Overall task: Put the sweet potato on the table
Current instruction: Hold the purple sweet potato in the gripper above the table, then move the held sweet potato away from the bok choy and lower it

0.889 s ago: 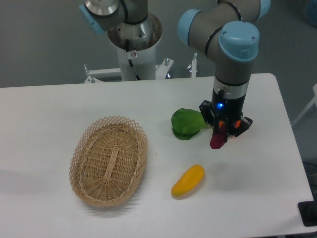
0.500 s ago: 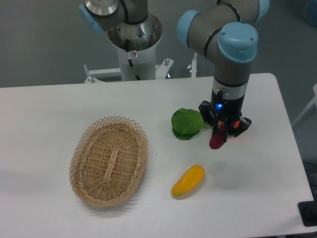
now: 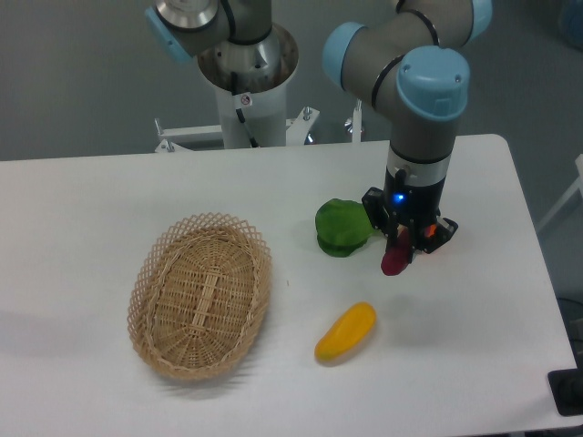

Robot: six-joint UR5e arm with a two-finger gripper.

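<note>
My gripper [image 3: 401, 248] points straight down over the right half of the white table [image 3: 474, 346]. It is shut on the magenta-purple sweet potato [image 3: 395, 257], which hangs upright between the fingers with its lower end sticking out below them. The sweet potato's tip is above the table; I cannot tell how far. It sits just right of the green leafy vegetable [image 3: 342, 228].
A yellow-orange oblong vegetable [image 3: 346, 331] lies on the table below and left of the gripper. An oval woven wicker basket [image 3: 201, 294] stands on the left half. The arm's base column [image 3: 248, 73] is at the back edge.
The gripper with the sweet potato has shifted slightly downwards. Nothing else has moved.
</note>
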